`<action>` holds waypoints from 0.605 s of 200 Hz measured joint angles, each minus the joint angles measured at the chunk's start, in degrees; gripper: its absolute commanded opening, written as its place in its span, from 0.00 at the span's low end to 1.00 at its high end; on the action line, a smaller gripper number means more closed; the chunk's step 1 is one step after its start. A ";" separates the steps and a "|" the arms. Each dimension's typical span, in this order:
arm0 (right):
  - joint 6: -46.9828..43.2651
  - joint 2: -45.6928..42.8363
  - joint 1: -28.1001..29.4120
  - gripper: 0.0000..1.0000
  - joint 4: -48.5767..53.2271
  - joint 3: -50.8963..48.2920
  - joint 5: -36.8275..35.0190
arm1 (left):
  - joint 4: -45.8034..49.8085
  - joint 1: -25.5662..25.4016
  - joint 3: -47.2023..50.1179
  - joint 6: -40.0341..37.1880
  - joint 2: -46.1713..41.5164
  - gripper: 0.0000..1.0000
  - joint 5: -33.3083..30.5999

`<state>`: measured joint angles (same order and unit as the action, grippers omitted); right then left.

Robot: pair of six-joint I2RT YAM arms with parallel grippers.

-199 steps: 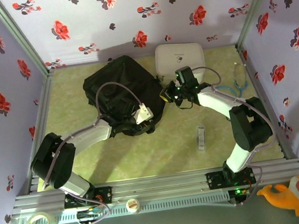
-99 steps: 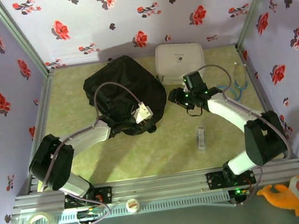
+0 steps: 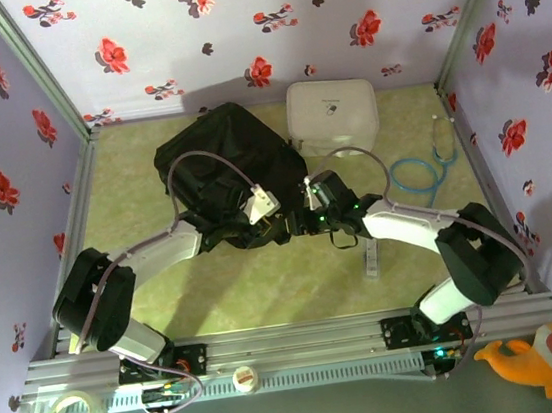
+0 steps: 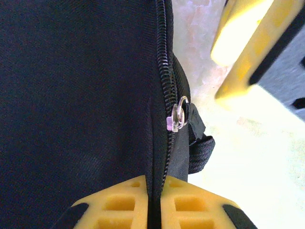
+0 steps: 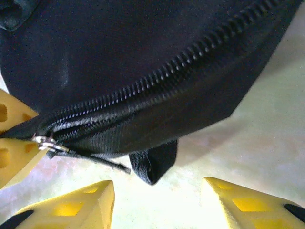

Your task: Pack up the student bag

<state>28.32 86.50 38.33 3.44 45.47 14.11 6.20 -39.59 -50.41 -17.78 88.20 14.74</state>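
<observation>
The student bag [image 3: 226, 167] lies centre-left toward the rear of the green table [image 3: 134, 199], with bare mat along its left and near edges and its right edge just beside the white case [image 3: 332, 111]. At the bag's near-right corner the left gripper [image 4: 155, 193] is clenched on the zipper seam. The right gripper [image 5: 157, 191] is released, its jaws spread just short of a fabric tab [image 5: 153, 167] near the zipper pull [image 4: 177, 117].

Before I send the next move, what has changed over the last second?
The right tool swung from beside the white zip case toward the near left, to the near right corner of the student bag, and hangs open by the zipper pull. The left tool kept its place, shut on the bag's zipper seam. Bag and case lie where they were.
</observation>
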 measured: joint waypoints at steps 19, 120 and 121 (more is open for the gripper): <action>-1.90 1.84 0.50 0.49 -2.78 0.07 0.22 | 0.13 0.52 0.00 0.94 0.00 0.11 1.25; -7.39 6.29 2.99 0.51 -10.12 0.96 3.02 | 2.71 1.16 -1.62 2.45 0.02 0.11 2.71; -7.41 6.29 2.99 0.51 -10.12 0.96 3.02 | 2.73 1.16 -1.62 2.45 0.02 0.11 2.73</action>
<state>20.91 92.79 41.32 -6.68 46.44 17.12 8.93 -38.44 -52.03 -15.33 88.23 17.47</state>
